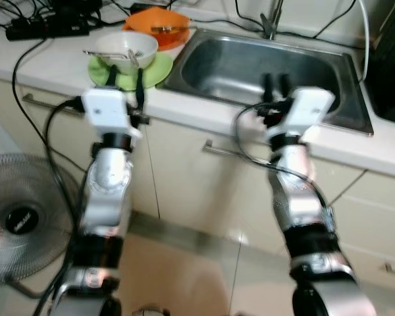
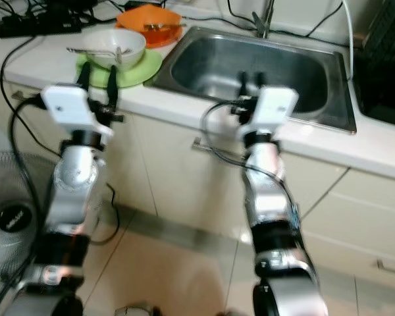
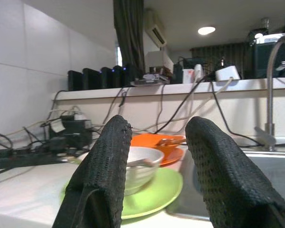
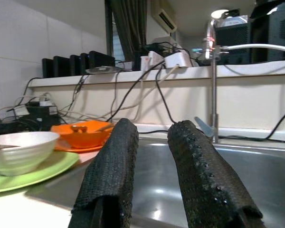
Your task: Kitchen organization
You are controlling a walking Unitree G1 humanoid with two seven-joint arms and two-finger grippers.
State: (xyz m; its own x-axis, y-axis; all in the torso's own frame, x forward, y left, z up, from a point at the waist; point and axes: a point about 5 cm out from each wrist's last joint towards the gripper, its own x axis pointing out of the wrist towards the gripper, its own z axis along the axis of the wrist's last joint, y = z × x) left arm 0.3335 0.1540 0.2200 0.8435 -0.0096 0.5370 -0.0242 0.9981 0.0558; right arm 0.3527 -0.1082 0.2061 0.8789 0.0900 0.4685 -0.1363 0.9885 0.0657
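The white bowl (image 1: 126, 49) sits on the green plate (image 1: 151, 71), left of the sink (image 1: 263, 72). The left gripper (image 1: 126, 82) (fingers spread wide) should straddle its near rim squarely; the right gripper (image 1: 275, 85) hovers narrowly parted.

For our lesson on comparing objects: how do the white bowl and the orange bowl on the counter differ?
The round white bowl sits on a flat green plate near the counter's front edge; the orange bowl sits on an orange plate farther back. The white bowl looks deeper and the orange bowl shallower. Both hold a utensil and stand upright to the left of the steel sink.
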